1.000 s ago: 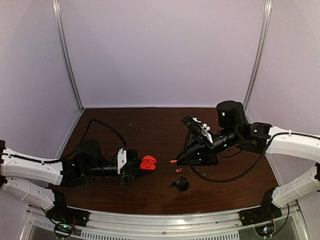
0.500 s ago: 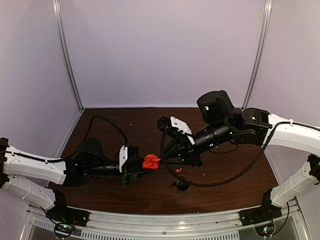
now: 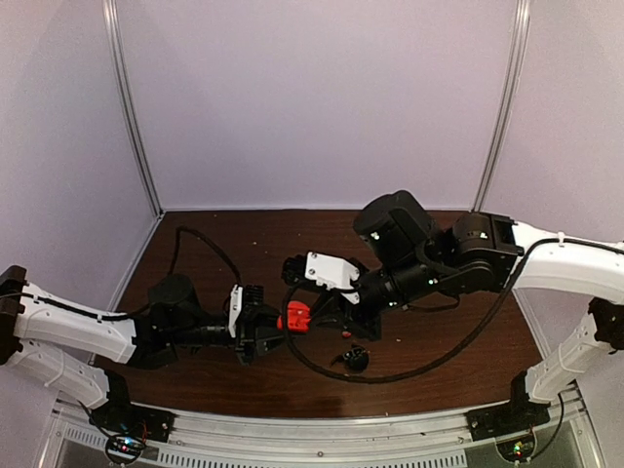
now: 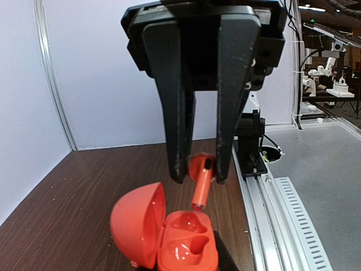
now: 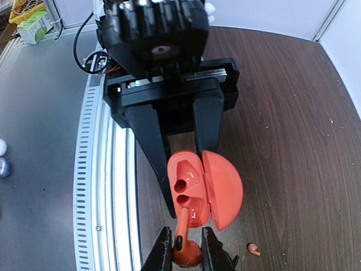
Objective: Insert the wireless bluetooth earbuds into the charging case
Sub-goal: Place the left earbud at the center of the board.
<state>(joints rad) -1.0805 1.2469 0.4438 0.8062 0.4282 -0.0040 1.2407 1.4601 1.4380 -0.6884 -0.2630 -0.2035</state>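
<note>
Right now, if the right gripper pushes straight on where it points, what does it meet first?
The open red-orange clamshell charging case: the red-orange plastic earbud pinched in the right gripper leads, stem aimed at the near socket. Depth is unclear, so it may catch the rim.

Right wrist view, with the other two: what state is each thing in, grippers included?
Red case: lid open, both sockets empty.
Left gripper: shut on the red case.
Held earbud: stem aimed at the red case, not seated.
Right gripper: shut on the held earbud.
Loose earbud: lying on the table, outside the red case.
Black case: on the table; open or shut unclear.
</note>
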